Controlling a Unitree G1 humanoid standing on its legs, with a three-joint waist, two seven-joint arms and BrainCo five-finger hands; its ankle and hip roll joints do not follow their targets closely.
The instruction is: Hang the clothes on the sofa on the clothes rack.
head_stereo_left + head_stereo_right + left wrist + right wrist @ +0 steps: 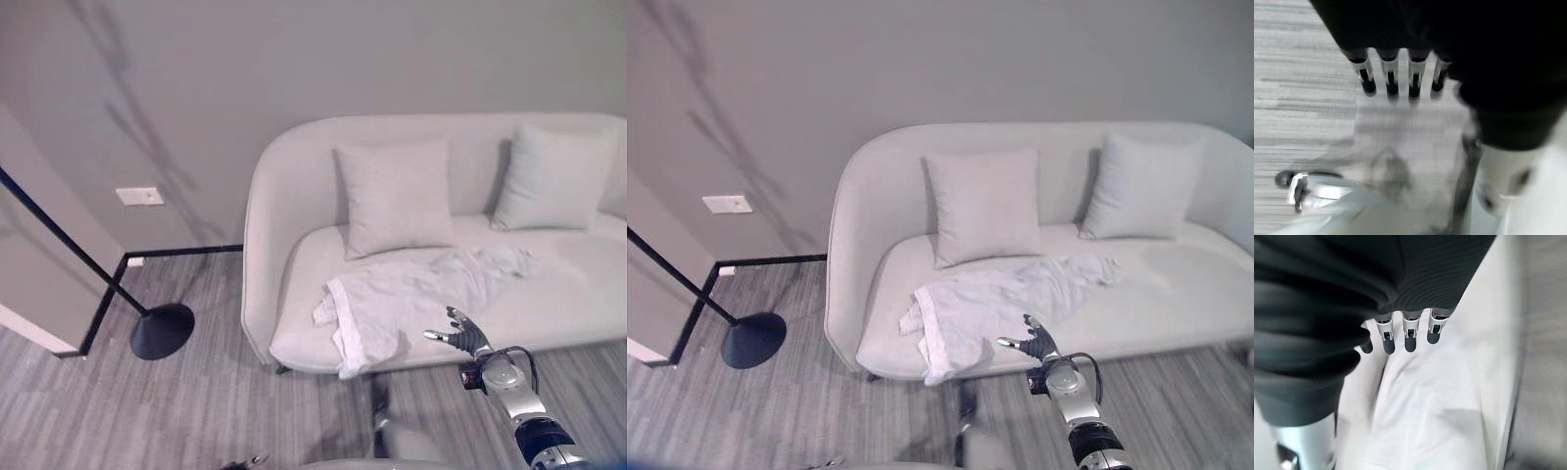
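A grey wall (196, 88) backs a striped grey carpet floor (196, 401), with a pale grey sofa (265, 245) set against the wall. Out in front of the seat edge, the right hand (468, 336) has its dark-tipped fingers (1409, 335) spread and loosely straight, holding nothing; in its wrist view they hang just above white cloth without visibly touching it. That cloth is the white garment (392, 294), lying crumpled across the sofa seat, one end hanging over the front edge, the other trailing toward the right cushion. The hand hovers near the garment's front part, over the seat edge.

The left hand (1400, 78) shows in its own wrist view, fingers (1392, 78) straight and side by side in a row, empty, above the carpet.

Two pale cushions lean upright against the sofa back: the left cushion (394, 196) near the middle, just behind the garment, and the right cushion (554, 176) toward the far end. Well apart to the left, the clothes rack (73, 257) shows as a slanting black pole rising from a round black base (162, 331) on the floor. A white wall plate (139, 196) sits low on the wall behind it.
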